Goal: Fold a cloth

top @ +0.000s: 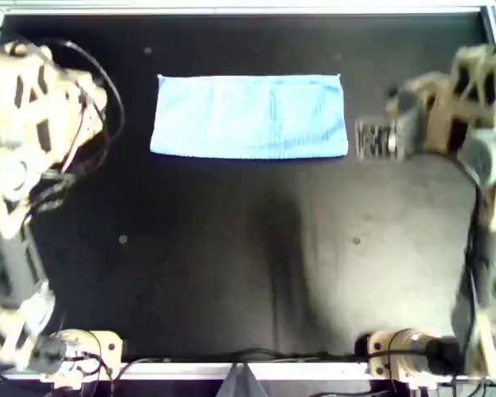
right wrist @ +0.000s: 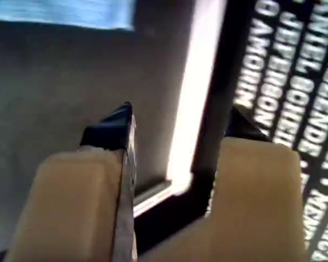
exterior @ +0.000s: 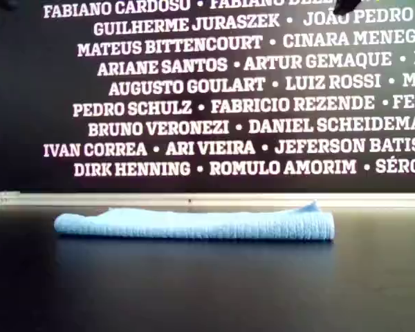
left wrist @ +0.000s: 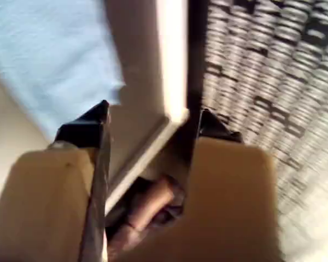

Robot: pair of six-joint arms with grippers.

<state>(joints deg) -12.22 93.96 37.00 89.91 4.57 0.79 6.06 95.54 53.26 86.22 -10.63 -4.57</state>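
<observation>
With both my left gripper [left wrist: 153, 123] and right gripper [right wrist: 180, 125] spread and empty, the cloth [top: 250, 116], seemingly folded once, could bunch if I pinch only its top layer.

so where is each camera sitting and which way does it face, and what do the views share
Overhead: above the black table, looking straight down on the cloth; both arms show at the sides.
Exterior: low at table level, facing the cloth and a wall of names; no arm visible.
Left wrist: on the left gripper, jaws apart, cloth beyond.
Right wrist: on the right gripper, jaws apart, cloth at the frame's edge.
Shared: all four show the cloth.
</observation>
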